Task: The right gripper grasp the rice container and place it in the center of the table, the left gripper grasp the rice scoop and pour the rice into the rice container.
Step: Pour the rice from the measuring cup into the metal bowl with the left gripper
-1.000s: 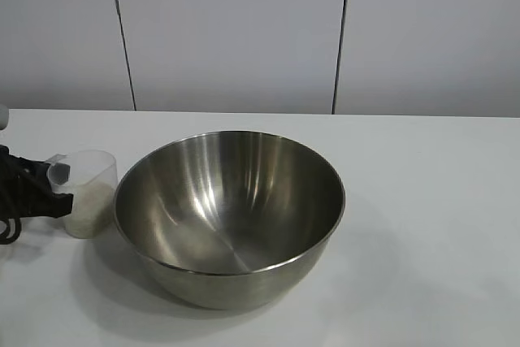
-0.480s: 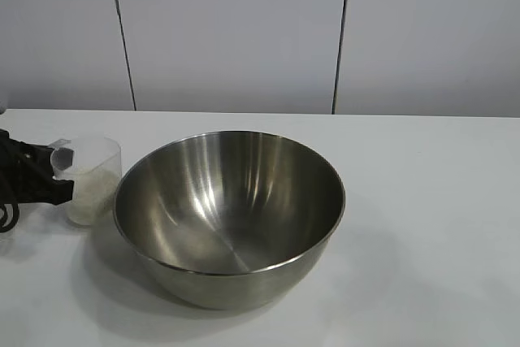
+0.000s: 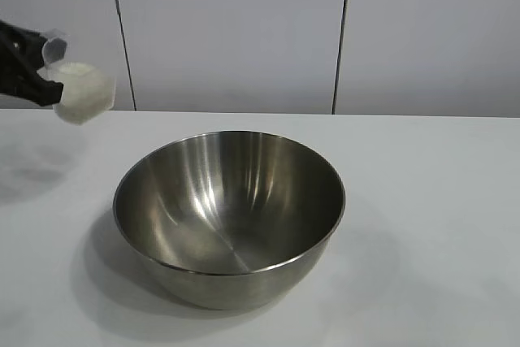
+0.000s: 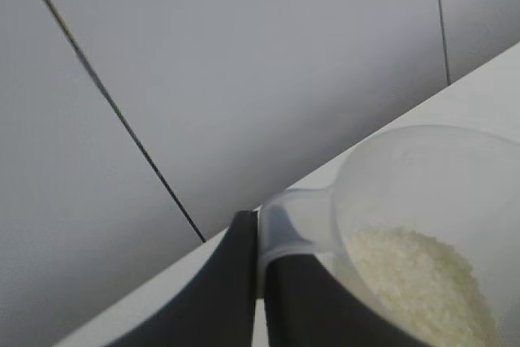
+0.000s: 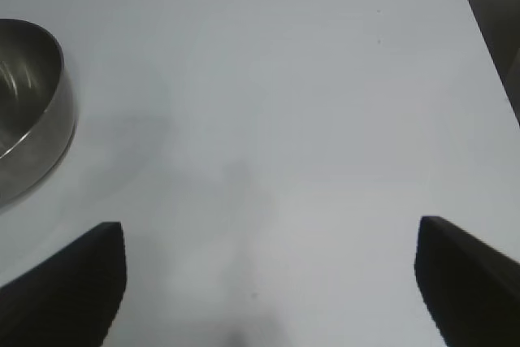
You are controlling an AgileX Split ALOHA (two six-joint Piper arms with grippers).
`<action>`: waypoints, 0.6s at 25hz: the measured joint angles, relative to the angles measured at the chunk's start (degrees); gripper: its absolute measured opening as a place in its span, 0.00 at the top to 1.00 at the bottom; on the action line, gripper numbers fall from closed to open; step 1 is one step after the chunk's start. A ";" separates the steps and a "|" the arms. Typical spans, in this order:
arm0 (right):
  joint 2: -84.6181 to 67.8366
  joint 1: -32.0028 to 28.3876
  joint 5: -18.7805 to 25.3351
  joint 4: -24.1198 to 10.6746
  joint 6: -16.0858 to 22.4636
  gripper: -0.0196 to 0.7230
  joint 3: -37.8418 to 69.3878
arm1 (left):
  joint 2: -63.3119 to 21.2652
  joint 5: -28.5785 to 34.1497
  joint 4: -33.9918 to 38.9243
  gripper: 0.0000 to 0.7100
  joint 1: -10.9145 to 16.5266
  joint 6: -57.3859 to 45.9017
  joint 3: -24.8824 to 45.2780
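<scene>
The left tool [image 3: 36, 67] shows as a black claw at the edge of the exterior view, with angular matte fingers and no visible markings. In the left wrist view its two fingers [image 4: 219, 298] are plain dark slabs with smooth, slightly curved outer faces and straight inner edges, narrowing toward their tips; no screws, labels or cables show on them. The right tool [image 5: 268, 282] appears only in the right wrist view, as two black pointed fingers [image 5: 73, 286] with flat, dull surfaces and sharp tapering corners, alike in shape and colour.
</scene>
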 joint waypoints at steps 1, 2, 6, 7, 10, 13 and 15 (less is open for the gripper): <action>0.00 0.00 0.00 0.00 0.00 0.08 0.00 | 0.14 1.85 0.00 0.99 -1.99 1.95 -0.71; 0.00 0.00 0.00 0.00 0.00 0.08 0.00 | 0.36 3.46 0.06 0.99 -4.28 4.59 -1.42; 0.00 0.00 0.00 0.00 0.00 0.08 0.00 | 2.58 4.29 0.22 0.99 -10.08 21.98 -2.33; 0.00 0.00 0.00 0.00 0.00 0.08 0.00 | 3.52 4.29 0.34 0.99 -10.88 27.14 -2.33; 0.00 0.00 -0.05 0.00 0.00 0.08 0.00 | 6.41 4.15 0.33 0.99 -12.10 43.54 -2.33; 0.00 0.00 -0.05 0.00 0.00 0.08 0.00 | 8.16 2.64 0.33 0.99 -12.22 51.53 -2.33; 0.00 0.00 -0.05 0.00 0.00 0.08 0.00 | 8.64 1.55 0.40 0.99 -12.22 53.34 -2.33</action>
